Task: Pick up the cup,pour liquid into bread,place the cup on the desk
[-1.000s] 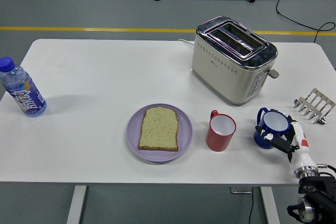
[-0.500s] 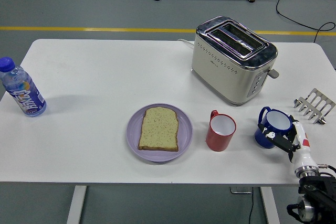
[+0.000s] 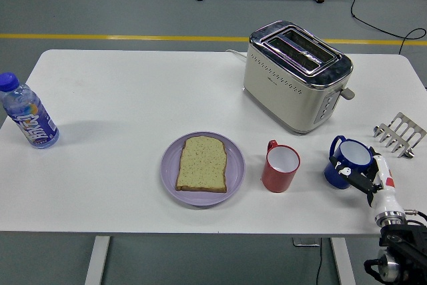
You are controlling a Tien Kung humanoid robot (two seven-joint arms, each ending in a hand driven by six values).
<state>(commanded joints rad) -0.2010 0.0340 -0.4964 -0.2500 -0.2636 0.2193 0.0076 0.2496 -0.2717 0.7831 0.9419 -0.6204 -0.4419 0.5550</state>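
Head view. The blue cup (image 3: 351, 161) stood upright on the white surface (image 3: 133, 98), right of the red cup (image 3: 280, 167) and close to the surface's near right edge. Left of the red cup lay the bread (image 3: 202, 163) on a purple plate (image 3: 169, 171); beyond it stood the toaster (image 3: 297, 73). Wide bare surface separated the plate from the bottle (image 3: 27, 120) at the far left edge. A metal rack (image 3: 399, 134) sat right of the blue cup. The right hand (image 3: 371, 181) touched the blue cup's near side, its fingers (image 3: 353, 177) against the wall; whether they clamped it could not be told.
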